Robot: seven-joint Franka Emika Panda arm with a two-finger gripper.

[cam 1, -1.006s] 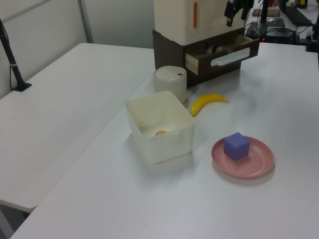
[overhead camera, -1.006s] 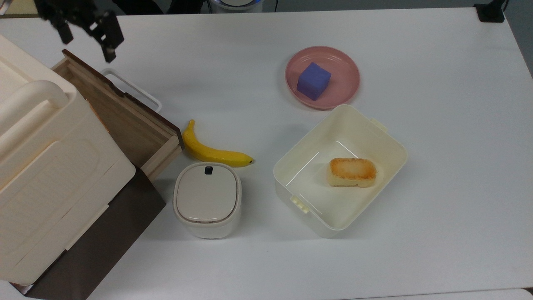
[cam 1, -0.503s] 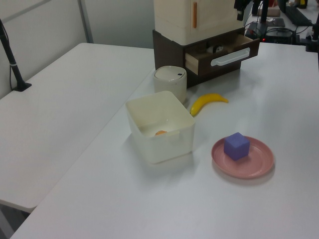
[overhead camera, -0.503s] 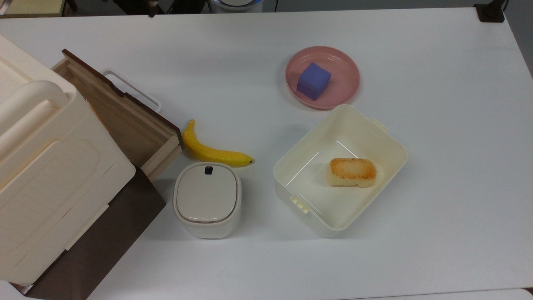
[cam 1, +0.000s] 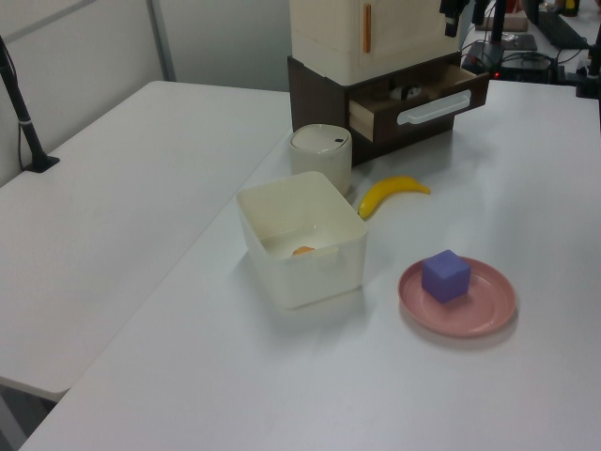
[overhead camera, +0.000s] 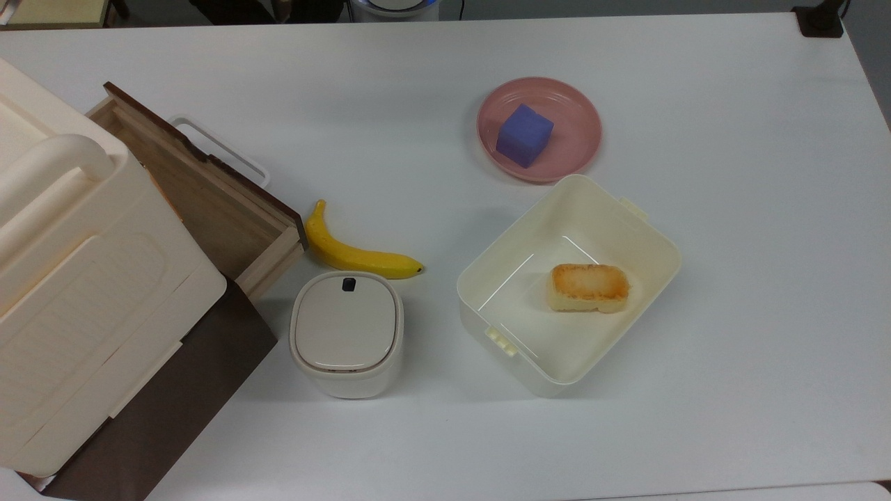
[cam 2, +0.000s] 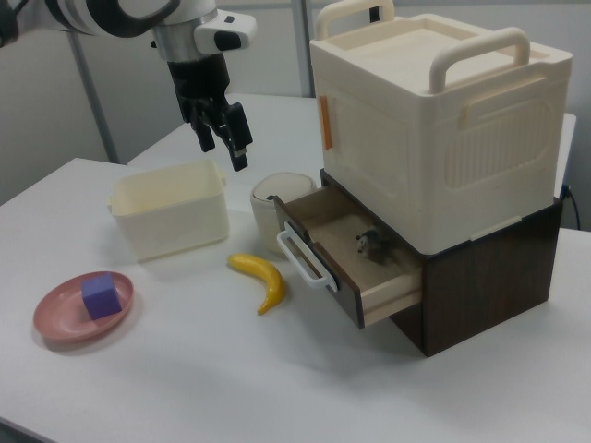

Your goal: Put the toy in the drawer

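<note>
Plate (cam 2: 81, 314) with a purple cube (cam 2: 100, 295) is seen nearest in the right view, then the banana (cam 2: 262, 279). Behind it the toy (cam 2: 371, 243) stands inside the open drawer (cam 2: 343, 258), so the task is judged done. It is probably light, stiff and best held across the body. The gripper (cam 2: 223, 134) hangs empty and spread, well above the white table (cam 2: 166, 378).
</note>
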